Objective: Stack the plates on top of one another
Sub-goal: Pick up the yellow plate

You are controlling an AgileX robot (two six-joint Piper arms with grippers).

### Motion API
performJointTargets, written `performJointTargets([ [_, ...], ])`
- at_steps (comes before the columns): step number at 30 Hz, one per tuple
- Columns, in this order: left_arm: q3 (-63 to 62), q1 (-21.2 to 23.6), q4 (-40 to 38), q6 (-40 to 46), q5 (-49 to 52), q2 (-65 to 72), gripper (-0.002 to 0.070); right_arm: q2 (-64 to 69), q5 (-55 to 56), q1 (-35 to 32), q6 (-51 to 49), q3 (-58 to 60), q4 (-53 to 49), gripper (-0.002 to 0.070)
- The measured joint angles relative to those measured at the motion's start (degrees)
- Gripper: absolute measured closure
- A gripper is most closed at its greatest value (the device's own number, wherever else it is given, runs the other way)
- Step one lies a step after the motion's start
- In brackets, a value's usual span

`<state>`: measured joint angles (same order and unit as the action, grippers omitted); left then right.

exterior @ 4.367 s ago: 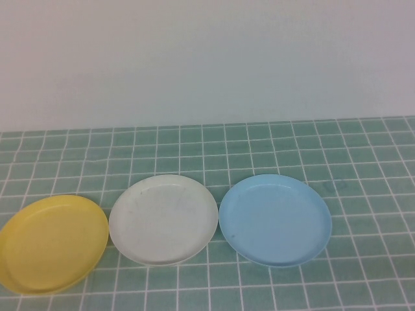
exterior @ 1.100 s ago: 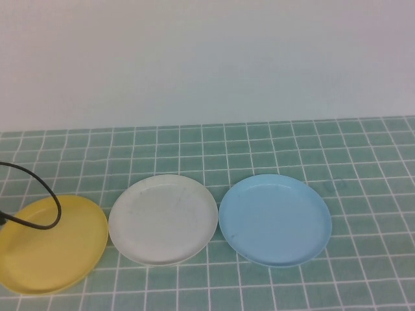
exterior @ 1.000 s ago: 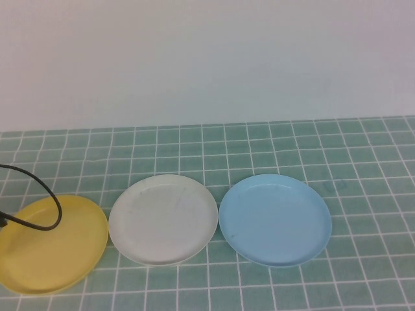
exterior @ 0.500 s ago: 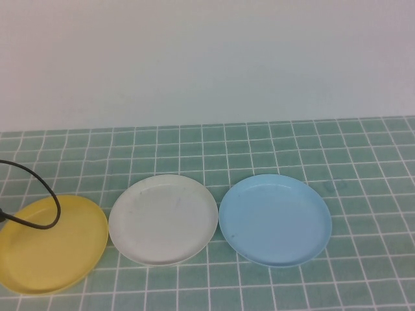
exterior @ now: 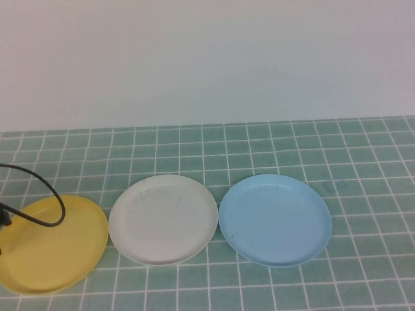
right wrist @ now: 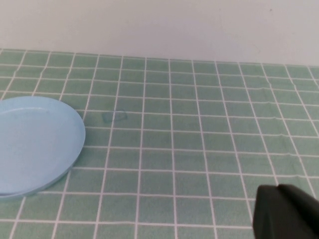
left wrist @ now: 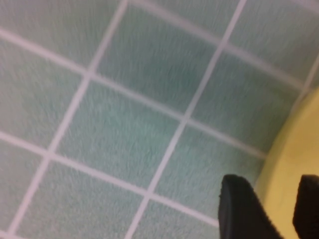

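While the three plates lie side by side unstacked, the left gripper (left wrist: 266, 211) hangs spread at the yellow plate (left wrist: 294, 164) rim, likely to pinch it.
Beyond it sit the white plate (exterior: 163, 218), then the light blue plate (exterior: 275, 219); the right gripper (right wrist: 286, 211), fingers shut, waits apart beside the blue. A green-tiled tabletop (exterior: 363, 155) meets a pale wall (exterior: 207, 58).

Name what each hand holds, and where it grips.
Nothing is held. The left hand is open at the yellow plate rim; the right hand is away from the plates.
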<state>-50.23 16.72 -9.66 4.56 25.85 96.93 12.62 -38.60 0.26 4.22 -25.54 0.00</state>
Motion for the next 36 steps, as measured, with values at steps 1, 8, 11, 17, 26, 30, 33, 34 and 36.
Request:
performJointTargets([
  [1,-0.28,0.0,0.0,0.0,0.64,0.86,0.0435,0.0,0.0,0.0,0.0,0.0,0.0,0.0678],
  [8,-0.94,0.0,0.14,0.0,1.55,4.32,0.0435,0.0,-0.23,0.0,0.0,0.0,0.0,0.0678],
  [11,-1.48,0.0,0.14,0.0,1.67,5.05,0.0435,0.0,-0.36,0.0,0.0,0.0,0.0,0.0678],
  [17,-1.7,0.0,0.14,0.0,1.67,5.41,0.0456,0.0,-0.42,0.0,0.0,0.0,0.0,0.0678],
  [26,-2.1,0.0,0.09,0.0,2.79,5.52,0.0643,0.0,-0.42,0.0,0.0,0.0,0.0,0.0678],
  [30,-2.1,0.0,-0.63,0.0,3.13,5.52,0.0648,0.0,-0.42,0.0,0.0,0.0,0.0,0.0678],
  [33,-2.1,0.0,-0.78,0.0,3.39,5.52,0.065,0.0,-0.42,0.0,0.0,0.0,0.0,0.0678],
  [34,-2.1,0.0,-0.78,0.0,3.48,5.52,0.065,0.0,-0.42,0.0,0.0,0.0,0.0,0.0678],
  [36,-2.1,0.0,-0.81,0.0,3.73,5.52,0.0651,0.0,-0.42,0.0,0.0,0.0,0.0,0.0678],
])
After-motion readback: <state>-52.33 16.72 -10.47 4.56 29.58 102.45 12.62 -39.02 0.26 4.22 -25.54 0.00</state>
